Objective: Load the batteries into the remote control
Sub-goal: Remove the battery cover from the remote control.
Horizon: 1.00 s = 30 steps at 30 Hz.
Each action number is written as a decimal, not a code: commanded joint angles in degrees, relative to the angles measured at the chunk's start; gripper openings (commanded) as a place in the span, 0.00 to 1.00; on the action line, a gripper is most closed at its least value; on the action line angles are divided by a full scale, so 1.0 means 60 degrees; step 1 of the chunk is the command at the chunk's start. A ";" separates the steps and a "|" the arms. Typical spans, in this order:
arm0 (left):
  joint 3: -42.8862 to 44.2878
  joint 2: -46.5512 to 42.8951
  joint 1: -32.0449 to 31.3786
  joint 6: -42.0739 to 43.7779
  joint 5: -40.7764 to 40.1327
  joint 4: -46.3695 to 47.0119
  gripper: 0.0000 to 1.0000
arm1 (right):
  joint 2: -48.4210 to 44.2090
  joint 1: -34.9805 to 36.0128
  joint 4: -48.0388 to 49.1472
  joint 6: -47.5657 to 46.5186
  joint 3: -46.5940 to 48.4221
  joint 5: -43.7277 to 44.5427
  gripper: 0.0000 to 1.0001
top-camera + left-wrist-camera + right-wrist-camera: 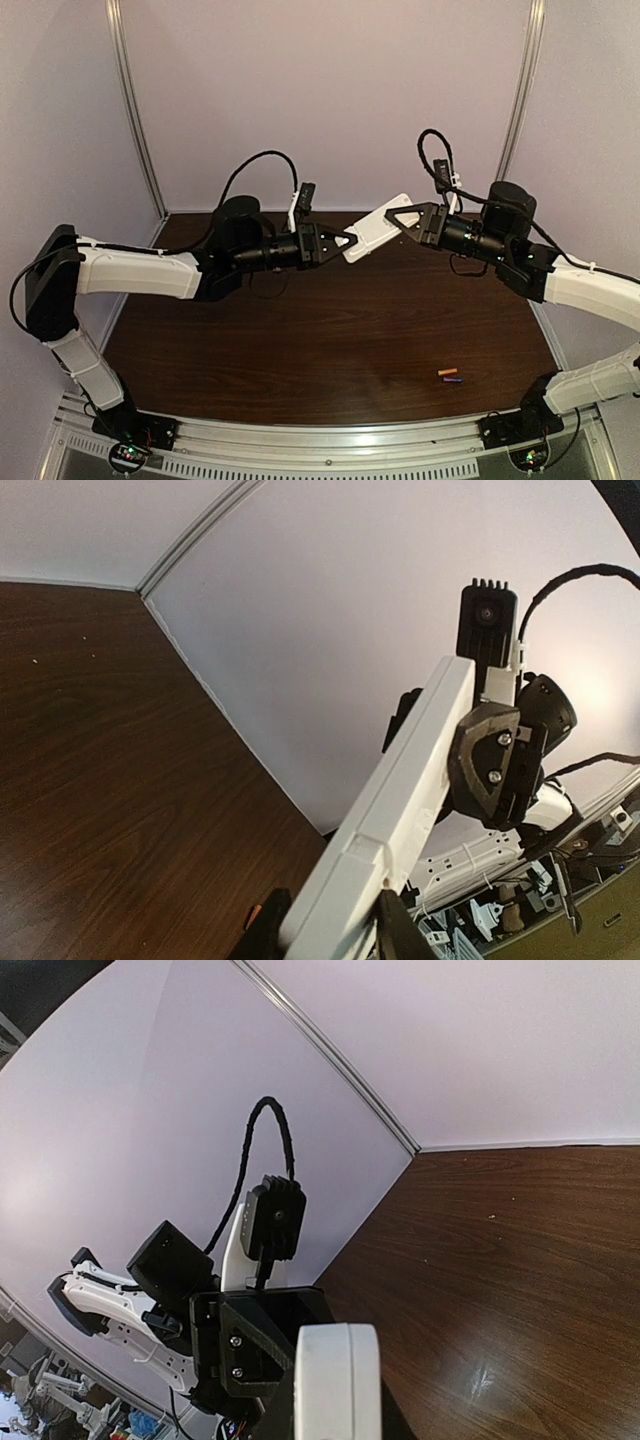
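Overhead, the left arm and right arm reach toward each other above the dark wooden surface, and the remote control hangs in the air between them, tilted so that one end sits lower and toward the left arm. The left jaws are closed on that lower end and the right jaws are closed on the higher end. Well apart from the remote control, down on the surface toward the right arm's base, lie the orange battery and the purple battery, side by side and nearly touching. From the left wrist, the remote control shows edge-on as a thick white slab running away from the camera; the left jaws press on either side of its near end at the bottom of the view, and the right jaws pinch its far end, with the right arm and its wrist camera behind. Its buttons cannot be seen from this side. From the right wrist, only the near end of the remote control shows, gripped between the right jaws, while the left jaws hold it just beyond, with the left arm and a looping black cable behind them.
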 commanded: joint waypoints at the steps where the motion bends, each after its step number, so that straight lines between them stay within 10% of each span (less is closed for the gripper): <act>1: -0.0054 0.0334 0.0056 0.0270 -0.0637 -0.1003 0.19 | -0.0305 0.0140 0.0731 -0.0036 0.0377 -0.0098 0.00; 17: -0.0207 0.0064 0.0065 0.0547 -0.0747 -0.0883 0.42 | -0.0127 -0.0167 0.1223 0.0684 0.0031 -0.0207 0.00; 30: -0.0242 0.0034 0.0085 0.0532 -0.0752 -0.0871 0.17 | -0.0273 -0.0172 0.0369 0.0128 0.0208 0.0303 0.00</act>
